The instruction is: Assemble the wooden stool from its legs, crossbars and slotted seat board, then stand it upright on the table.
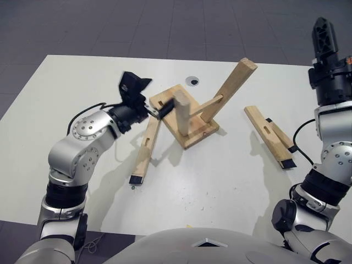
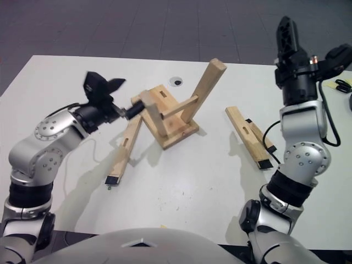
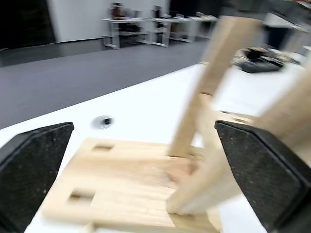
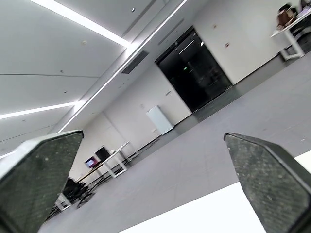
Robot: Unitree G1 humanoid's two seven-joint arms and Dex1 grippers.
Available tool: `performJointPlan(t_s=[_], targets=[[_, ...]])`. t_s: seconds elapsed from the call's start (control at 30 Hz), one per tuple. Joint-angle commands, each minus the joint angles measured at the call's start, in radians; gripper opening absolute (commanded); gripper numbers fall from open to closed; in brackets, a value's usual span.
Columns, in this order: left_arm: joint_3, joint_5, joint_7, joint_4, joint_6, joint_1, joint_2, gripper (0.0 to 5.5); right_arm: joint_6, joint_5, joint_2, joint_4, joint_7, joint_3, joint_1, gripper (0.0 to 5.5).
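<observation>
Seat board [image 1: 199,133] holds two crossbar-joined legs [image 1: 234,88]; loose leg [image 1: 144,154] left, two pieces [image 1: 268,137] right.

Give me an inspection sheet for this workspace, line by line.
Surface: white table with one round grommet.
Job's things: seat board on the table, two legs standing in it with a crossbar between them; a loose leg to its left, two loose pieces to its right.
Clutter: small dark item on yellow paper at the right edge, too small to identify.
Grippers: left gripper open at the seat board; right gripper open, raised, empty.
Cables: black cable looping off the left forearm.
Surroundings: grey floor; desks behind.
</observation>
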Motion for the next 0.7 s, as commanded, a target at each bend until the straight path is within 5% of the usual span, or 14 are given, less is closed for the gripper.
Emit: performJointPlan(t_s=[0.03, 0.17, 0.37, 0.7], targets=[[-0.046, -0.021, -0.037, -0.008, 0.003, -0.096, -0.074, 5.4, -0.014, 0.005, -0.012, -0.01, -0.001, 0.003, -0.033, 5.39], [-0.044, 0.021, -0.025, 0.051, -0.018, -0.148, -0.133, 5.4, 0.026, 0.096, -0.022, -0.093, 0.027, 0.045, -0.056, 5.39], [0.118, 0.115, 0.093, 0.181, -0.071, -0.125, -0.137, 5.4, 0.202, 0.686, -0.115, -0.258, 0.114, 0.144, 0.026, 5.39], [0.182, 0.179, 0.083, 0.282, -0.124, -0.047, -0.13, 5.4, 0.348, 0.878, -0.317, -0.334, 0.329, 0.345, 0.189, 5.39]])
